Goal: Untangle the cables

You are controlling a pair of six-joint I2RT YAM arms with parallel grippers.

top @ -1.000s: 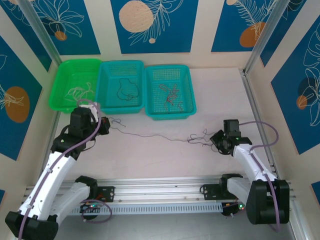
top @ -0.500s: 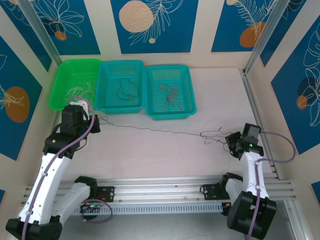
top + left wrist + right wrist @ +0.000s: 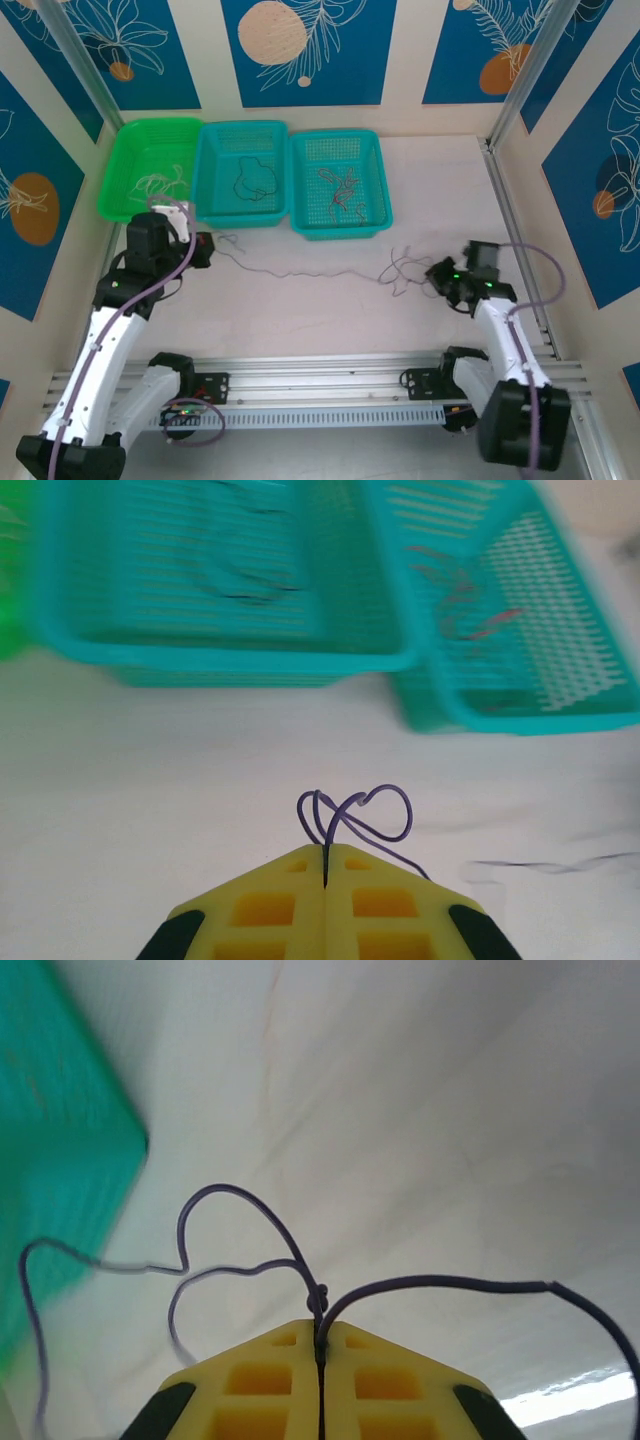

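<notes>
Two white robot arms stand on a metal rail (image 3: pixel 320 375) at the near edge of the surface (image 3: pixel 320 325).

The left gripper (image 3: pixel 205 250) is at the left side of the surface, just in front of the baskets. In its wrist view the yellow jaws are pressed shut on one end of a thin dark cable (image 3: pixel 300 272). A few small loops of the cable (image 3: pixel 355 815) stick out just past the tips of the left gripper (image 3: pixel 325 852).

The right gripper (image 3: pixel 437 275) is at the right side, well apart from the left one. Its yellow jaws are shut too, pinching the other end of the same cable. In its wrist view the cable (image 3: pixel 240 1230) curls out in loops to both sides of the right gripper (image 3: pixel 320 1325).

The cable is very thin and looks dark purple. It lies slack and wavy on the surface between the two grippers, with a small bunch of loops near the right one.

Farther back, three baskets sit side by side, touching.
- The green basket (image 3: pixel 160 124) holds a pale cable (image 3: pixel 160 183).
- The middle teal basket (image 3: pixel 245 125) holds a black cable (image 3: pixel 252 180).
- The right teal basket (image 3: pixel 335 134) holds a reddish cable (image 3: pixel 340 190).

That makes four cables in all. Behind the baskets is a wall (image 3: pixel 300 60) with blue panels, white leaf drawings and orange circles.
</notes>
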